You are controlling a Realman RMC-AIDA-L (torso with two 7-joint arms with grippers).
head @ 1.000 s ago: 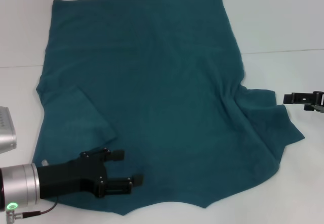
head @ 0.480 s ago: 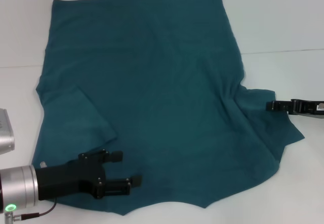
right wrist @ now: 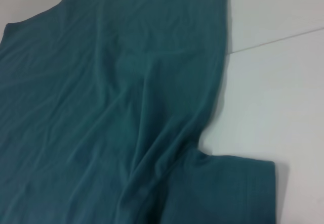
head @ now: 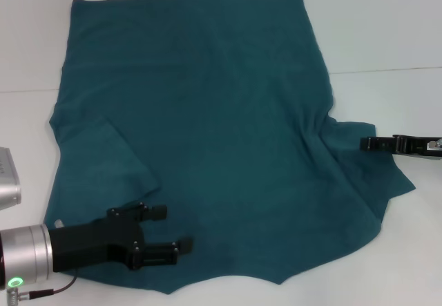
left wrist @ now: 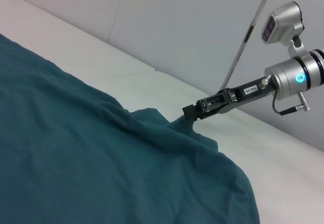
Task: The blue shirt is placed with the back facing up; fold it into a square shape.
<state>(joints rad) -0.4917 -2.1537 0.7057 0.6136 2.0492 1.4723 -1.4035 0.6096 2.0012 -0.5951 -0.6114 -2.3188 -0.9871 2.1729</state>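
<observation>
The blue shirt (head: 207,112) lies spread flat on the white table, plain side up. Its left sleeve (head: 103,157) is folded in over the body; its right sleeve (head: 366,171) lies spread outward. My left gripper (head: 173,228) hovers open over the shirt's near left edge, with nothing between its fingers. My right gripper (head: 366,142) reaches in from the right, its tip at the outer edge of the right sleeve. The left wrist view shows the right gripper (left wrist: 188,113) meeting a raised fold of the shirt (left wrist: 76,158). The right wrist view shows the shirt (right wrist: 126,107), its sleeve (right wrist: 238,183) and the white table.
The white table (head: 387,36) has a seam line (head: 387,69) running across it. A silver part of the robot (head: 5,178) sits at the left edge. A grey wall (left wrist: 177,21) stands behind the table.
My right gripper has moved leftward from the table's right edge to the edge of the right sleeve. The left gripper and the shirt have barely moved.
</observation>
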